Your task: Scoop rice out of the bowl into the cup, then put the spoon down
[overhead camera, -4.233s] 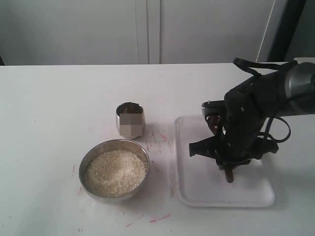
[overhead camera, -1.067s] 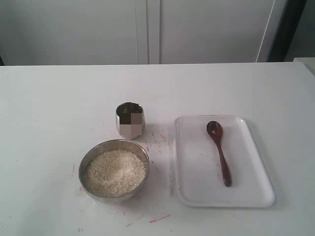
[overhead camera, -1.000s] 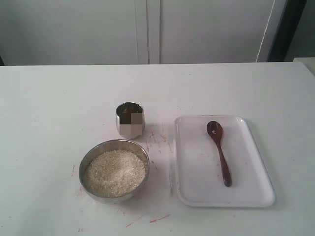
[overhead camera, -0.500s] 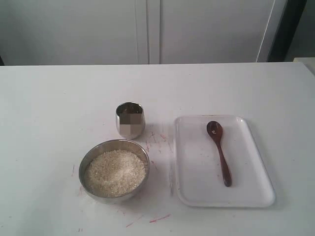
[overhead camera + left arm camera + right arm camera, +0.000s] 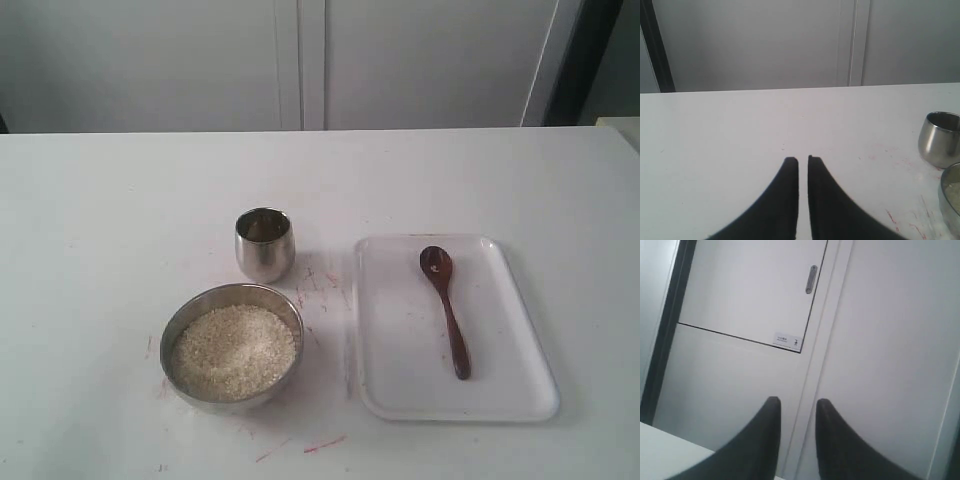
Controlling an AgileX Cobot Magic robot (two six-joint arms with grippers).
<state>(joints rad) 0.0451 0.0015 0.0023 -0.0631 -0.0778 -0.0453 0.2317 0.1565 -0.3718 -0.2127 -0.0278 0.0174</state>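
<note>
near left: bowl (image 5: 168,340) filled with rice (image 5: 235,352); right of it the spoon (image 5: 447,310) lies flat in the white tray (image 5: 400,402), scoop at the far end. just beyond the bowl the cup (image 5: 265,246) stands upright, apart from it. left gripper (image 5: 803,160) fingers almost pressed together, empty, over the table (image 5: 715,130); right gripper (image 5: 798,402) fingers slightly spread, empty, facing a cabinet (image 5: 740,290).
</note>
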